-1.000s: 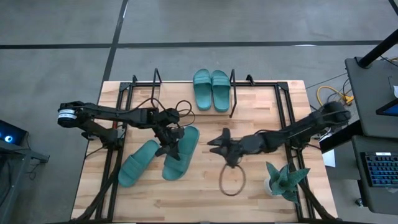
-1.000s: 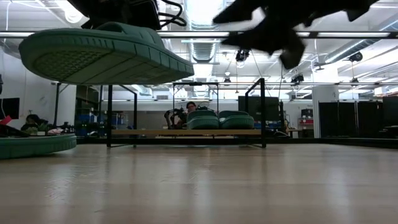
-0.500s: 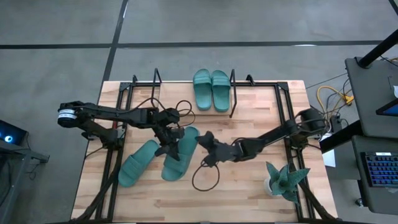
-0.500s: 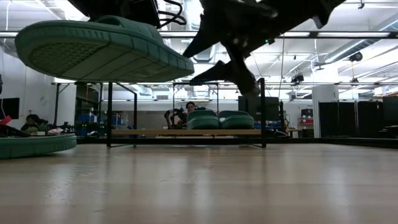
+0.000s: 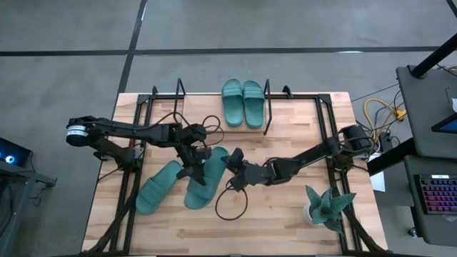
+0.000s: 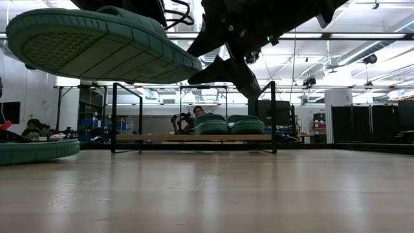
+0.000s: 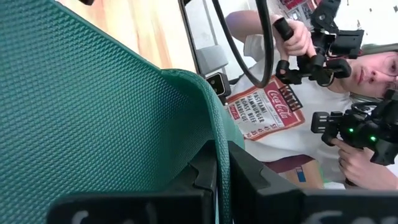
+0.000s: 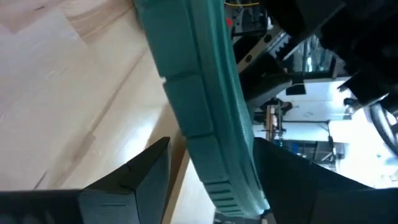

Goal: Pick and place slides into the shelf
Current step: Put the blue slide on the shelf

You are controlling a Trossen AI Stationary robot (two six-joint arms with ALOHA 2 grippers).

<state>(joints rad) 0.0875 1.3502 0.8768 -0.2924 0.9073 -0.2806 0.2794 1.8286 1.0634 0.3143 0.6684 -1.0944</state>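
1. High view: left gripper [image 5: 191, 171] clamps the lifted slide [image 5: 205, 178] at table centre; shelf [image 5: 265, 108] at twelve o'clock.
2. Right gripper [image 5: 234, 173], fingers apart, straddles its rim.
3. Likely light, flexible rubber; grip the edge.

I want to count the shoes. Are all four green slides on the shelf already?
No, only two slides sit on the shelf; one lies on the table and one hangs in the left gripper.

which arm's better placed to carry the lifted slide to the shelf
Left. The left gripper is shut on the lifted slide, held clear of the table. The right gripper is open around its edge, not gripping. The shelf has room beside two slides.
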